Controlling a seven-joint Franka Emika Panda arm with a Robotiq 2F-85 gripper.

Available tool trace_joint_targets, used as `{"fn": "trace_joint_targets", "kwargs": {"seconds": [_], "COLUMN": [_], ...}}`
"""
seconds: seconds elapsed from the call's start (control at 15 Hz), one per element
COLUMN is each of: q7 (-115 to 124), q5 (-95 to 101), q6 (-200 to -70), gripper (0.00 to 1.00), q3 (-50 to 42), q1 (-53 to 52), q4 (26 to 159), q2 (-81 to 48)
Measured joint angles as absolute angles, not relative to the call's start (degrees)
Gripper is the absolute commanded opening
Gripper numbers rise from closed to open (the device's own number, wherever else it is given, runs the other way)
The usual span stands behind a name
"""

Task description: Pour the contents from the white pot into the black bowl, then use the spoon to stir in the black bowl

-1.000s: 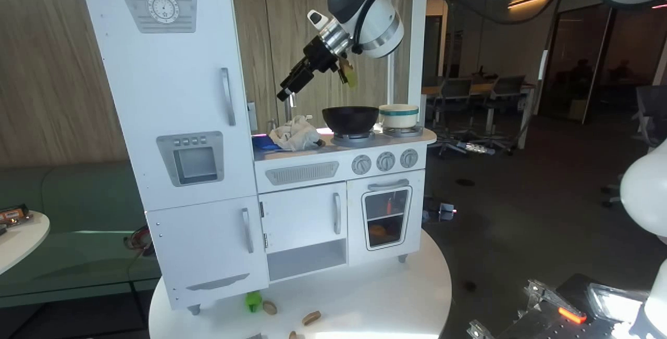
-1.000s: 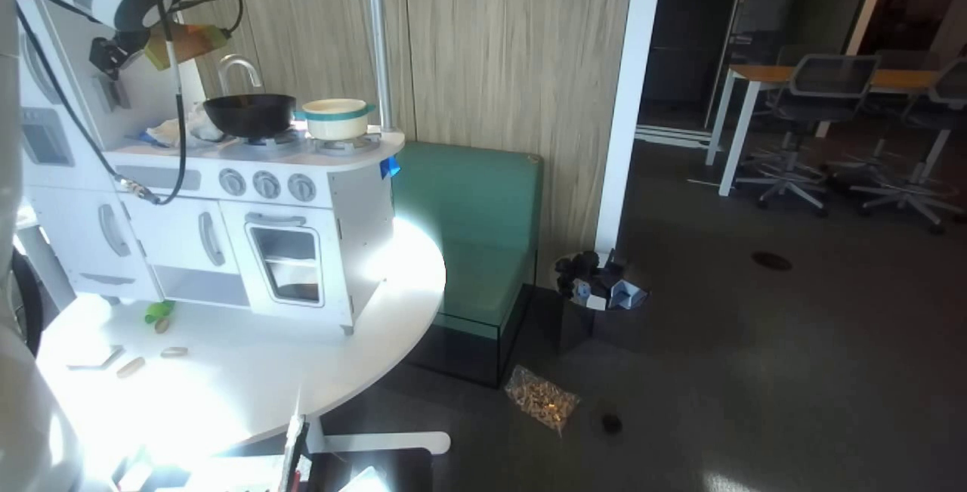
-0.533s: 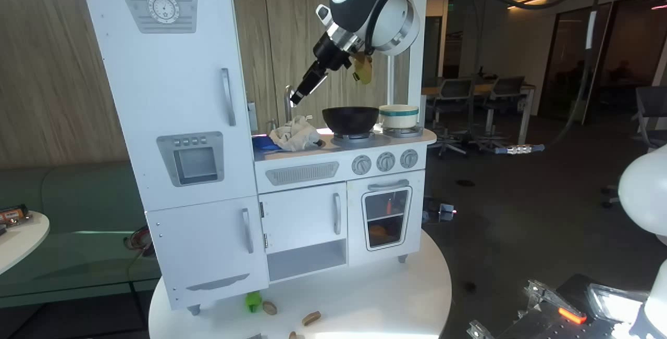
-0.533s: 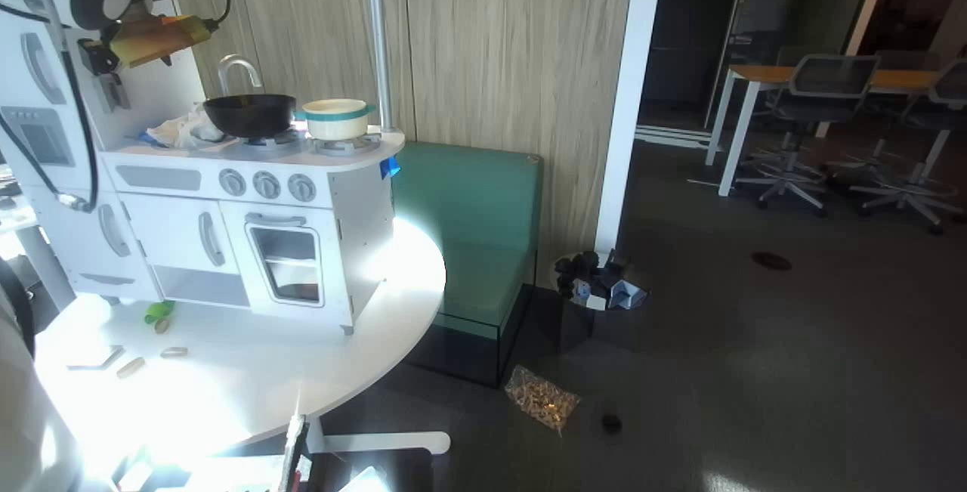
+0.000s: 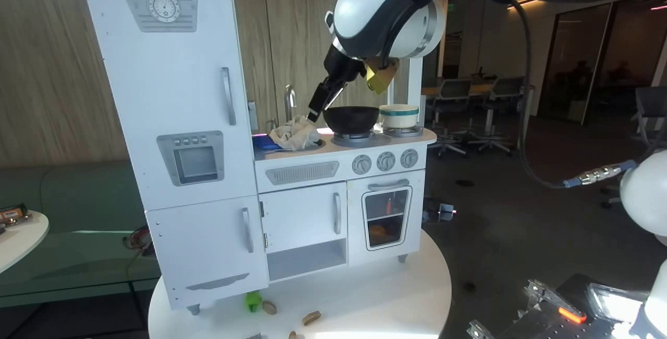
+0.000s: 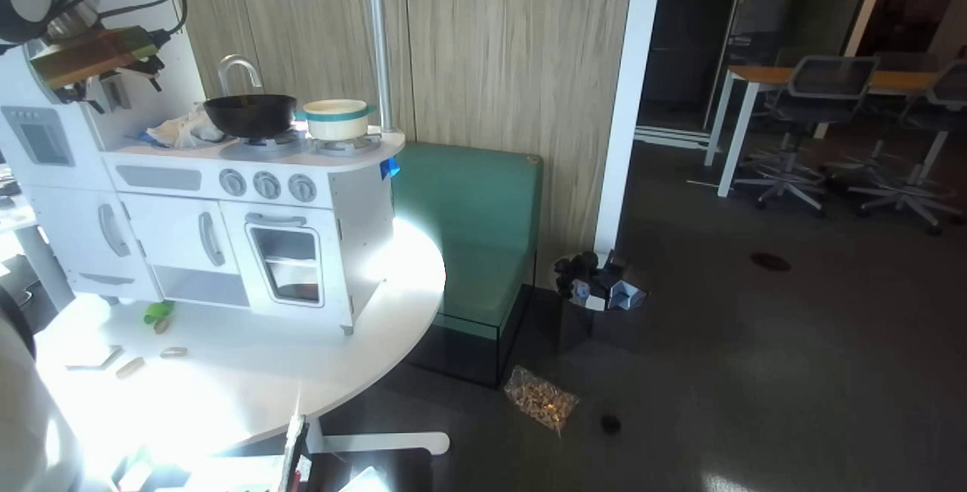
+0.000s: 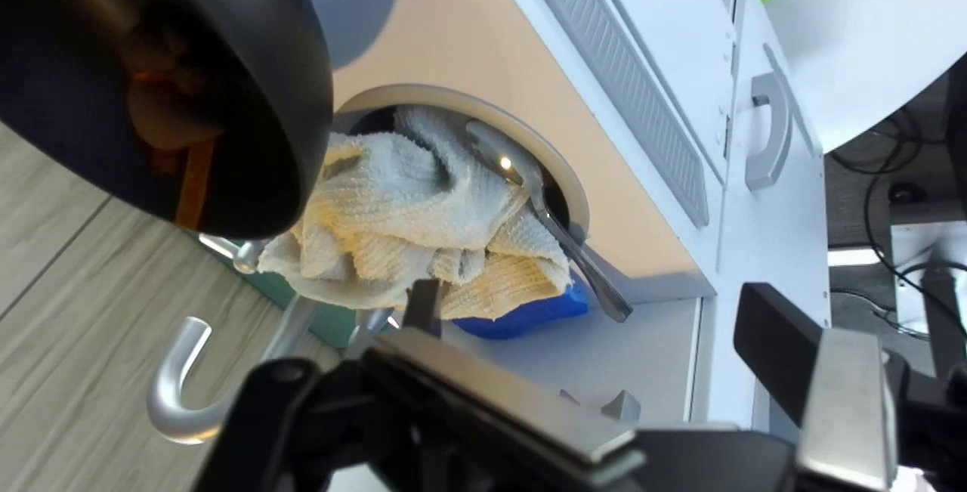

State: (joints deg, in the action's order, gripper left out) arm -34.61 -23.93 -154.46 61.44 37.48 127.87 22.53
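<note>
Both exterior views: small cream-white teal-banded pot (image 6: pixel 335 125) stands upright on grey burner (image 6: pixel 347 145), beside wide black bowl (image 6: pixel 251 116). Wrist view: dim, but brownish pieces (image 7: pixel 170 112) sit in the bowl, pouring likely done; stirring remains, silvery metal spoon (image 7: pixel 560 233) lies untouched along crumpled whitish cloth (image 7: pixel 408 193). Black two-finger end effector (image 7: pixel 597 314): fingers (image 7: pixel 776 348) wide apart, holding nothing.

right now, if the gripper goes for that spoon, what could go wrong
The spoon lies against the crumpled cloth, so the open gripper could pinch cloth along with the handle. The handle looks slim and shiny, so it may twist or slip when gripped. The black bowl stands close by with pieces in it, too dark to identify; a sideways move might knock it and spill them.
</note>
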Motion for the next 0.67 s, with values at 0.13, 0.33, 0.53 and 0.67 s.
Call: {"fn": "trace_joint_targets", "kwargs": {"seconds": [0.13, 0.33, 0.53, 0.67], "q7": [-30.3, -25.1, -12.3, -3.4], "q5": [-23.9, -23.3, -9.9, -1.8], "q6": [-147.0, -133.6, -123.5, -117.6], "gripper": [1.00, 1.00, 1.00, 1.00], "q3": [59.8, 57.0, 51.6, 48.1], "q1": [36.6, 35.9, 30.7, 26.4], "q4": [128.9, 129.3, 129.7, 129.7], "q2": [28.6, 35.8, 36.3, 34.7]}}
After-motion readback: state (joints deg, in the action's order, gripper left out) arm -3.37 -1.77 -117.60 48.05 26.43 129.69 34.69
